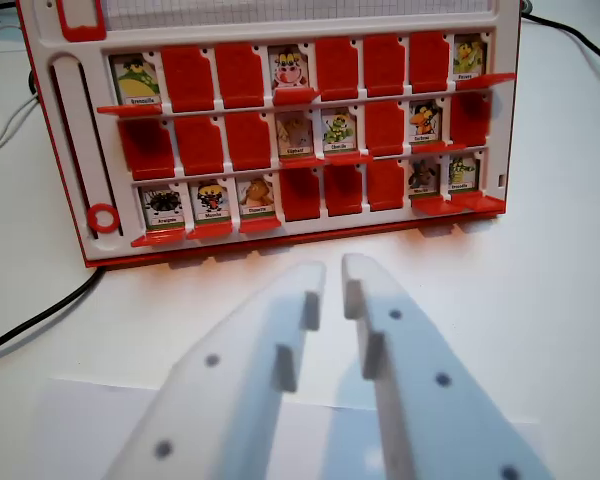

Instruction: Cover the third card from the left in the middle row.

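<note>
A red and white card board (70, 140) stands on the white table, filling the upper half of the wrist view. Its middle row shows three picture cards: one (295, 133), a second (338, 130) beside it, and a third (425, 120) further right. The other middle-row slots are covered in red, including the third slot from the left (248, 140). My white gripper (334, 268) hangs in front of the board, below the bottom row's centre. Its fingertips are nearly together and hold nothing.
The top row shows cards at the left (135, 78), the middle (289, 68) and the right (469, 55). The bottom row has three cards at the left and two at the right. A black cable (40, 315) runs at the lower left, and another (580, 40) at the upper right.
</note>
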